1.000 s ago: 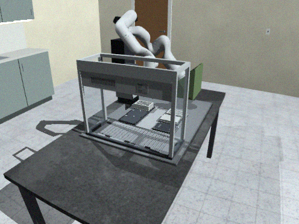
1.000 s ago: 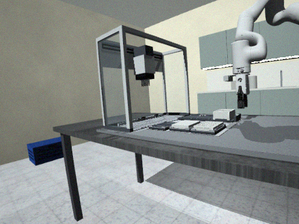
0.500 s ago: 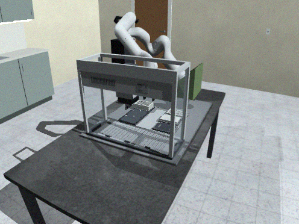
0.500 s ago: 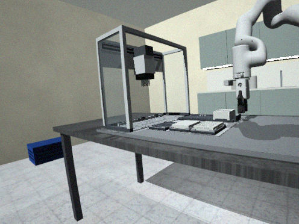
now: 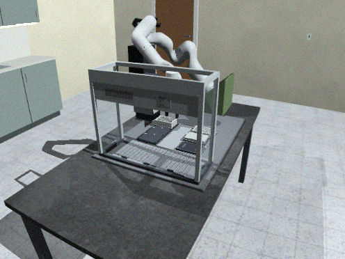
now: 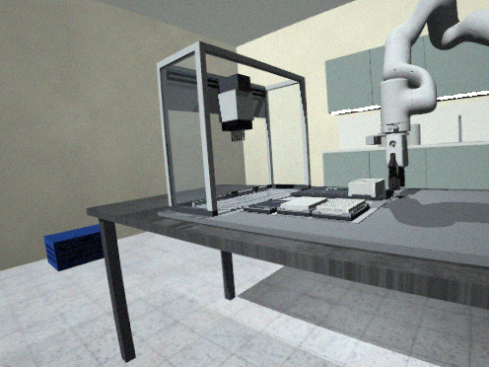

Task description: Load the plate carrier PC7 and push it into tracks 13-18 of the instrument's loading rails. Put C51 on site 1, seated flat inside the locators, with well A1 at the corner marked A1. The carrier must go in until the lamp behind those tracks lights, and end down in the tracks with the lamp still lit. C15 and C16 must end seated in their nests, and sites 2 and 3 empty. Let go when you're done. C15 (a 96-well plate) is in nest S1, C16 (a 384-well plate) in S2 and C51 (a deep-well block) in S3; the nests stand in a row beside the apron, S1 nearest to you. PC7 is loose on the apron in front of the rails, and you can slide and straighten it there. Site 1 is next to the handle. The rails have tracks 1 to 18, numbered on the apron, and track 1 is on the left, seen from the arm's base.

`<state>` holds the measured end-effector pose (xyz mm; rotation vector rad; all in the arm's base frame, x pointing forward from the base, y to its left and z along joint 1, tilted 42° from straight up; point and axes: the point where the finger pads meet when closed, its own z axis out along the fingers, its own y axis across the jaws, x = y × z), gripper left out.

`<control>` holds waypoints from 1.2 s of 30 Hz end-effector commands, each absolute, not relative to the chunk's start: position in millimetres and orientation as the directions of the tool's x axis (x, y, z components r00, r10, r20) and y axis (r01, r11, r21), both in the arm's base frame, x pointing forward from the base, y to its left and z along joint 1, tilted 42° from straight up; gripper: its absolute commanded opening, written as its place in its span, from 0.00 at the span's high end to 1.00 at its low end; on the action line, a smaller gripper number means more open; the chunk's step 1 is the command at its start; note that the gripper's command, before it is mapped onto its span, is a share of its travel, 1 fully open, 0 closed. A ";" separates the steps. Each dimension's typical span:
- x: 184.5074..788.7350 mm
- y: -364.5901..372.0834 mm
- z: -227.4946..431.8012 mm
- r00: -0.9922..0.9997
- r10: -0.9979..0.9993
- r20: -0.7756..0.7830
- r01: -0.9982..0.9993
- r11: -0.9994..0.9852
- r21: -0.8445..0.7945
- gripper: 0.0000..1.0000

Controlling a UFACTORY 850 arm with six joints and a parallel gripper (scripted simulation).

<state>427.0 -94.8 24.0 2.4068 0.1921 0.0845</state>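
The dark plate carrier PC7 (image 5: 155,134) lies on the apron in front of the rails (image 5: 156,158). The white deep-well block C51 (image 5: 165,121) sits on the carrier's end nearest the arm; it also shows in the exterior view (image 6: 366,187). My gripper (image 5: 172,114) (image 6: 394,182) is open and points straight down, low at the block's arm-side end; nothing is between the fingers. Two white plates, C15 (image 6: 341,207) and C16 (image 6: 301,203), lie in their nests beside the apron. The nest beyond them (image 5: 188,146) looks dark and empty.
The instrument's frame (image 5: 153,115) stands over the rails, with posts at its corners. Its pipetting head (image 6: 236,106) hangs inside, above the deck. A green box (image 5: 226,93) stands behind the nests. A blue crate (image 6: 74,245) is on the floor.
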 end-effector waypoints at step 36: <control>429.6 -107.1 9.9 0.987 0.162 0.009 0.115 -0.737 0.666 0.18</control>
